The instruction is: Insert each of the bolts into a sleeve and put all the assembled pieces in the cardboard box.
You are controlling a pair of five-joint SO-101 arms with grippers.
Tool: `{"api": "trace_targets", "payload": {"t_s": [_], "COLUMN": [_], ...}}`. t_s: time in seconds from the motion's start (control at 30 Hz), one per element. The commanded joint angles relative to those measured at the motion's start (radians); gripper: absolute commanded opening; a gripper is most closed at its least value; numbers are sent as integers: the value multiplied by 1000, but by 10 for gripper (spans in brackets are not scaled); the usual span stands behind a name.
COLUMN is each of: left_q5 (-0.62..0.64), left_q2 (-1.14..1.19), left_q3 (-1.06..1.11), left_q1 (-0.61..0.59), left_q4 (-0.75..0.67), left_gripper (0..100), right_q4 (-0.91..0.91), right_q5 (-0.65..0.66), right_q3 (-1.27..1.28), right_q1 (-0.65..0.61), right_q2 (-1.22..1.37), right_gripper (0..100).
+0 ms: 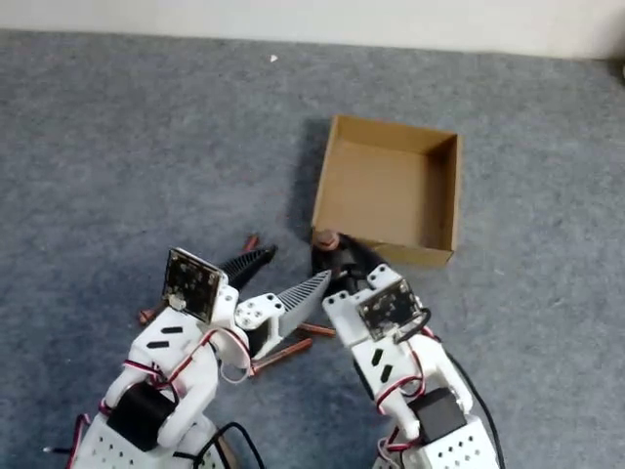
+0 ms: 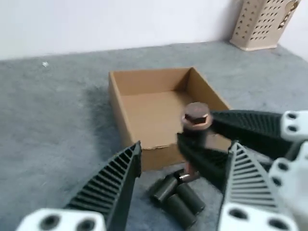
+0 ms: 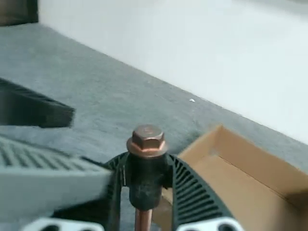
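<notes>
- While I watch, the right gripper point(image 3: 146, 178) clamps a sleeved bolt point(image 3: 147, 140) upright beside the cardboard box point(image 1: 395, 129).
- My left gripper point(image 1: 298, 265) stands wide open, empty.

Shallow brown cardboard box point(image 1: 386, 195) — open, empty, upper centre-right. Copper hex-head bolt point(image 3: 147, 139) — upright, shank through black cylindrical sleeve point(image 3: 144, 180), at box's lower-left corner. Spare black sleeves point(image 2: 187, 198) and loose copper bolts point(image 1: 283, 354) lie flat, lower centre.

I read the bench point(image 1: 146, 147) as rough grey carpet-like cloth. The cardboard box point(image 1: 391, 186) is plain matt brown card. The bolt point(image 3: 147, 139) looks like coppery metal with a dull sheen, its sleeve point(image 3: 144, 185) dark and matt. The right claw point(image 3: 147, 166) is ribbed black plastic.
</notes>
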Motion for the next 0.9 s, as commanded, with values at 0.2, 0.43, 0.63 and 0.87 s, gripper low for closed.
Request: {"api": "trace_targets", "payload": {"t_s": [0.2, 0.43, 0.63, 0.87], "left_q5": [-166, -169, -166, -164], "left_q2": [-7, -5, -5, -5], "left_q3": [-82, 24, 110, 143], "left_q1": [-251, -496, -638, -673], "left_q4": [5, 29, 58, 61], "left_gripper": [140, 63, 63, 63], "right_q4": [-5, 262, 400, 331], "right_q5": [-115, -150, -155, -153], "right_q3": [96, -36, -243, -567], "right_q1": [150, 154, 209, 302], "right_q2": [-10, -8, 99, 587], "right_gripper": [4, 4, 4, 4]}}
